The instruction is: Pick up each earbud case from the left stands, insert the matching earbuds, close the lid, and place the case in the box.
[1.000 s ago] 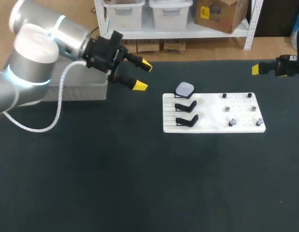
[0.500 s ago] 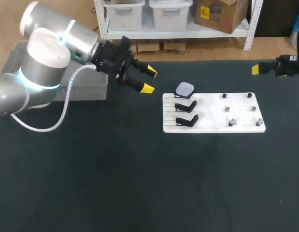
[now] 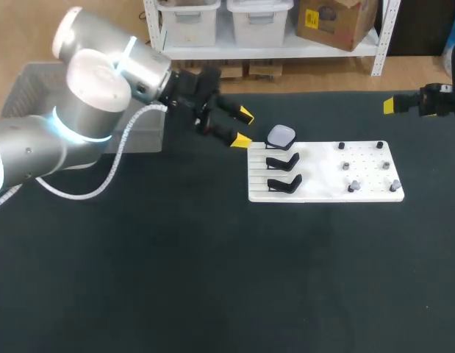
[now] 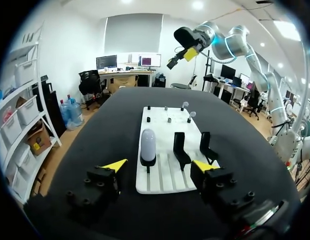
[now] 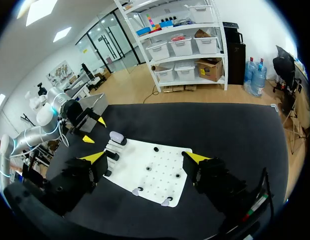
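A pale grey earbud case (image 3: 281, 135) stands upright on the far stand of the white board (image 3: 323, 193). The two nearer black stands (image 3: 283, 161) are bare. Small earbuds (image 3: 353, 187) sit on pegs on the board's right half. My left gripper (image 3: 243, 127) hovers open just left of the case, touching nothing. In the left wrist view the case (image 4: 147, 146) stands ahead of the left gripper (image 4: 160, 166), about in line with the gap between its fingers. My right gripper (image 5: 144, 159) is open and empty, high above the table's far right edge (image 3: 392, 105).
A grey box (image 3: 142, 137) stands at the table's far left, mostly behind my left arm. The same box (image 5: 92, 104) shows in the right wrist view beyond the left gripper (image 5: 93, 130). Dark tabletop lies in front of the board.
My left arm has swung right from the grey box toward the board and the case, its fingers drawing slightly closer together. The right arm has not moved.
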`<control>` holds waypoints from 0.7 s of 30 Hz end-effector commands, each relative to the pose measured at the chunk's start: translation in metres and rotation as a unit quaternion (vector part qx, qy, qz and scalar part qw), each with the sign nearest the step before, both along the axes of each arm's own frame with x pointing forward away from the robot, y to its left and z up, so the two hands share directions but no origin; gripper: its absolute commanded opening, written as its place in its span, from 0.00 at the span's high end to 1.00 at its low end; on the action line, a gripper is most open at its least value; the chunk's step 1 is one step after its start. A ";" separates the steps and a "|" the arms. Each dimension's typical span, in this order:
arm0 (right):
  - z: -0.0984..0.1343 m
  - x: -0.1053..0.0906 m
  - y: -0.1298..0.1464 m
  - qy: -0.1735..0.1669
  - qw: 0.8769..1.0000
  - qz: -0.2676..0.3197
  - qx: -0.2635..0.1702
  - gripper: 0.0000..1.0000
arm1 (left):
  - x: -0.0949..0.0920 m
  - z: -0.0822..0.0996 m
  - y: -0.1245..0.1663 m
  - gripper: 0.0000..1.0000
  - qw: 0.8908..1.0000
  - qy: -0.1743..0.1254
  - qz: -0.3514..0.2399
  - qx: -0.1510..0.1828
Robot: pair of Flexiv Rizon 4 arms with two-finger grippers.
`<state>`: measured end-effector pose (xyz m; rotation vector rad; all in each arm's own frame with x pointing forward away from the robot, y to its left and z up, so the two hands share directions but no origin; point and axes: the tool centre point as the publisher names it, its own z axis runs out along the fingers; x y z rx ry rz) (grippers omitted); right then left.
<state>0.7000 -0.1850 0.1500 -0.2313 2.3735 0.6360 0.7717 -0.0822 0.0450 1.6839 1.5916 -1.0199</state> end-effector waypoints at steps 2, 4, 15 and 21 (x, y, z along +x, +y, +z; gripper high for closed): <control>0.000 0.000 0.000 0.000 1.000 0.000 0.000 0.00 | 0.007 -0.003 -0.011 0.29 1.000 -0.004 0.000 -0.001; 0.000 0.000 0.000 0.000 1.000 0.000 0.000 0.00 | 0.008 -0.003 -0.015 0.35 1.000 -0.004 -0.002 -0.002; 0.000 0.000 0.000 0.000 1.000 0.000 0.000 0.00 | 0.003 -0.013 -0.029 0.37 1.000 0.006 -0.011 -0.010; 0.000 0.000 0.000 0.000 1.000 0.000 0.000 0.00 | 0.000 -0.016 -0.034 0.43 1.000 0.011 -0.011 -0.007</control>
